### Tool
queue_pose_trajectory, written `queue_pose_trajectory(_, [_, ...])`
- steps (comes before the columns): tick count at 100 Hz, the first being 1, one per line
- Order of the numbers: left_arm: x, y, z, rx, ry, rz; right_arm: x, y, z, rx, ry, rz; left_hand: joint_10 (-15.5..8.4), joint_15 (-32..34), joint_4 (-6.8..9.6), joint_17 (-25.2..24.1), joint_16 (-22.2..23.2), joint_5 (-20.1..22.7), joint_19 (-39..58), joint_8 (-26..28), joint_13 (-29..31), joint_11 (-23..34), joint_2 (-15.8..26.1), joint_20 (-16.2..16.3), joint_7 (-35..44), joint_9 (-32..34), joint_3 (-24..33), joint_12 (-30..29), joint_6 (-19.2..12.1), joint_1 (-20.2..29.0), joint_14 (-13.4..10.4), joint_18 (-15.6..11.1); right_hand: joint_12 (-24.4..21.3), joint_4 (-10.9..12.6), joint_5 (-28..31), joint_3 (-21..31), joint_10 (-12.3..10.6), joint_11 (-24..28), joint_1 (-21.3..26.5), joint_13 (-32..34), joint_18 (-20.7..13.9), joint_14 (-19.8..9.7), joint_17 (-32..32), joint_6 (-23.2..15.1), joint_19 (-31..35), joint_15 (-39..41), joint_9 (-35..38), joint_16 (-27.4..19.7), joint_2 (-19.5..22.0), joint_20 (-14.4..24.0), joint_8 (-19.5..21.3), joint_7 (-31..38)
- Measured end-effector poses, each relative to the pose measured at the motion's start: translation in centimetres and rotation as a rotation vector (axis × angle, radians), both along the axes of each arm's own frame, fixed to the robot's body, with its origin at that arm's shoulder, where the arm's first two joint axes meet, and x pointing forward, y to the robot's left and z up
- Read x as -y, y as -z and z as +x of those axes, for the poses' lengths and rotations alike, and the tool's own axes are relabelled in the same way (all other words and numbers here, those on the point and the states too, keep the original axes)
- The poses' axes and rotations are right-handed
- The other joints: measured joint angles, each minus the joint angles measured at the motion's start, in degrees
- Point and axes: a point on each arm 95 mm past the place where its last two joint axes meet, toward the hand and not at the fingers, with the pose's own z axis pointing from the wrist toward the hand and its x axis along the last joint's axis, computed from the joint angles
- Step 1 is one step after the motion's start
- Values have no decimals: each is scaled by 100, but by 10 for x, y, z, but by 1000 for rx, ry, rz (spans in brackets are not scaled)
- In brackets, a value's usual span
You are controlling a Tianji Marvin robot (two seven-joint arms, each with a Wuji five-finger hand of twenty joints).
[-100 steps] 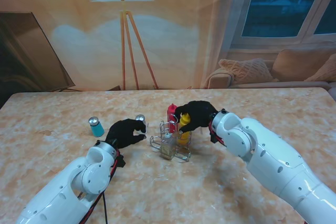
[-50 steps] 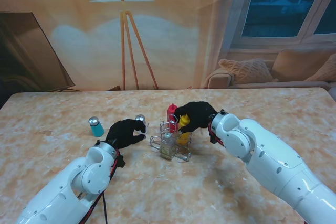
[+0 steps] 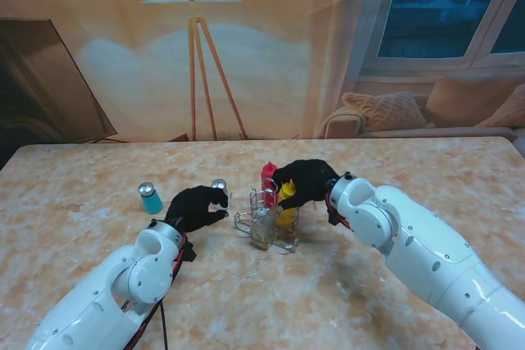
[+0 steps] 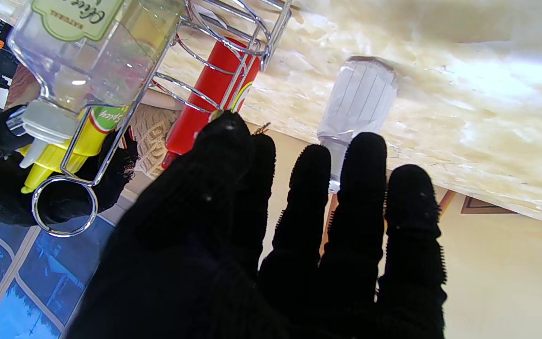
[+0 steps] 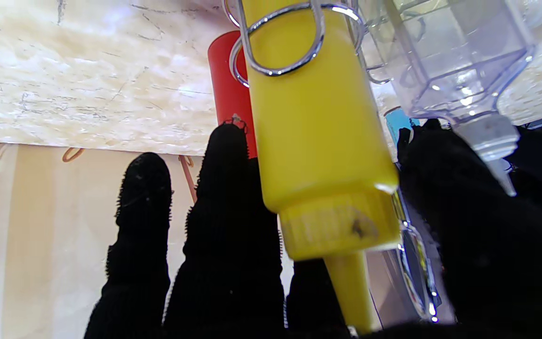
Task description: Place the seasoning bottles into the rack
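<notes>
Marbled beige table [image 3: 70,252] carries our work near its middle. We judge the task past halfway: the wire rack [image 3: 267,220] holds the clear bottle [image 3: 262,227], the red bottle [image 3: 268,176] and the yellow bottle [image 3: 286,200], its nozzle between the curled fingers of our right hand [image 3: 305,179]. Left to do: the white shaker [image 3: 219,187], ribbed with a silver cap, just beyond our empty, spread left hand [image 3: 197,206], and the blue shaker [image 3: 149,197] toward the left edge.

"spicy" on the yellow bottle's label [image 4: 104,123]
</notes>
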Motion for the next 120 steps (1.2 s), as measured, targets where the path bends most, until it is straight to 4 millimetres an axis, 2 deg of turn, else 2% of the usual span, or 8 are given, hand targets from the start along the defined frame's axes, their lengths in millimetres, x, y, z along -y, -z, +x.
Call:
queue_pose_trajectory(6, [0,0,0,0,0,0,0,0,0,0,-3,0,0,0,0,0,0,0,0,0,0,0,-2,0,3,0,1,0,0,0,0,0,0,1,2,0,3,-52,-66,-67,1,0,-30,0,0,0,-60,0,125,0,8,-22])
queue_pose_trajectory(45, [0,0,0,0,-1,0,6,-5,1,10,5,2,0,0,-1,0,0,0,-1,0,0,0,-3,-3,7,0,9,0,0,-1,-1,0,0,1,4,-19,32,-123,-146,-138,54,7,-134,45,0,-28,-60,0,234,21,10,-310])
queue_pose_trajectory(64, [0,0,0,1,-1,-1,10,-14,0,22,26,35,0,0,-1,0,0,0,-1,0,0,0,-4,-3,7,0,10,0,0,-1,-1,0,0,11,4,-92,55,-136,-146,-140,64,32,-148,154,0,-48,-119,0,404,59,10,-472])
queue_pose_trajectory(103, [-1,0,0,3,-4,-1,17,-38,7,75,65,83,0,0,-1,0,0,0,-1,0,0,0,-4,-3,8,0,10,0,0,-1,-4,0,-1,72,4,-206,63,-218,-120,-216,117,86,-211,186,2,-130,-119,-15,405,61,10,-580])
queue_pose_trajectory(110, [-1,0,0,3,-4,-1,18,-41,12,89,83,88,0,0,-1,0,0,0,-1,0,0,0,-4,-4,8,0,10,0,0,-2,-4,-1,-29,72,-52,-227,175,-498,-119,-394,145,211,-322,220,0,-423,-206,-201,405,61,-59,-847])
queue_pose_trajectory(112, [-1,0,0,3,-4,-1,18,-41,14,90,87,89,0,0,-1,0,0,0,-1,0,0,0,-4,-4,8,0,10,0,0,-2,-4,-1,-42,72,-65,-228,231,-566,-118,-459,189,266,-373,334,-16,-544,-256,-287,407,61,-164,-979])
queue_pose_trajectory(120, [-1,0,0,3,-4,-1,18,-40,22,80,101,86,0,0,-1,0,0,0,-1,0,0,0,-4,-4,8,0,10,0,0,-2,-5,-1,-404,73,-204,-263,351,-837,-114,-699,255,432,-563,485,-127,-1006,-420,-559,409,33,-459,-1401])
